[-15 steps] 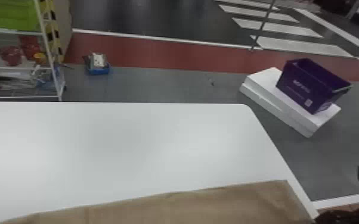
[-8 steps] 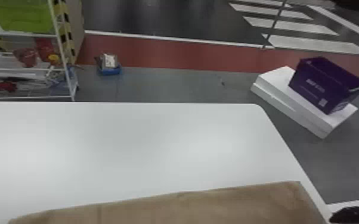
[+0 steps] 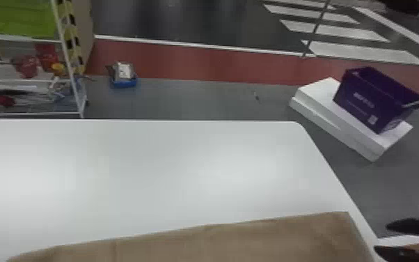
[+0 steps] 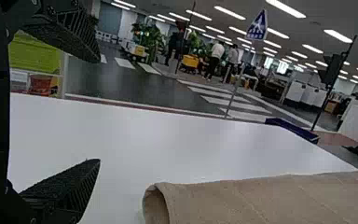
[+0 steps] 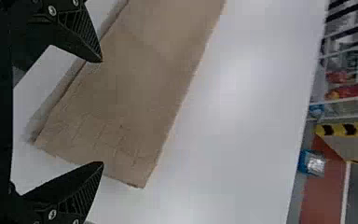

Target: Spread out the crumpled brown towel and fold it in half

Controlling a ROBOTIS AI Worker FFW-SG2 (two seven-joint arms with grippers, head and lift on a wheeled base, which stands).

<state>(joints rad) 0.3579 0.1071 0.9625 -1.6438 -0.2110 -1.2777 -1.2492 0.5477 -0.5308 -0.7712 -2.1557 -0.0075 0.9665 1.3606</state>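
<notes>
1. Right pincer (image 5: 102,112) is wide open with nothing in its grip, hanging by the towel's end past the desk's side edge. Makes sense to me: out there it's clear of the cloth and can't snag it.
2. Left pincer (image 4: 99,111), same deal: fingers spread, empty, just off the towel's other end. Handy spot if that end wants a nudge, tbh.
3. Brown towel (image 3: 219,244) lies along the near part of the desk in a long, layered strip. Looks folded already, imo. One end has a puffy, rounded fold, so maybe a light pat, no hard tug or the layers could slip.
4. White desk (image 3: 142,174) carries it flat, which keeps the fold in shape.
5. Further back, a purple bin (image 3: 369,97) sits tilted on white slabs (image 3: 323,115) on the floor, out of the way.
</notes>
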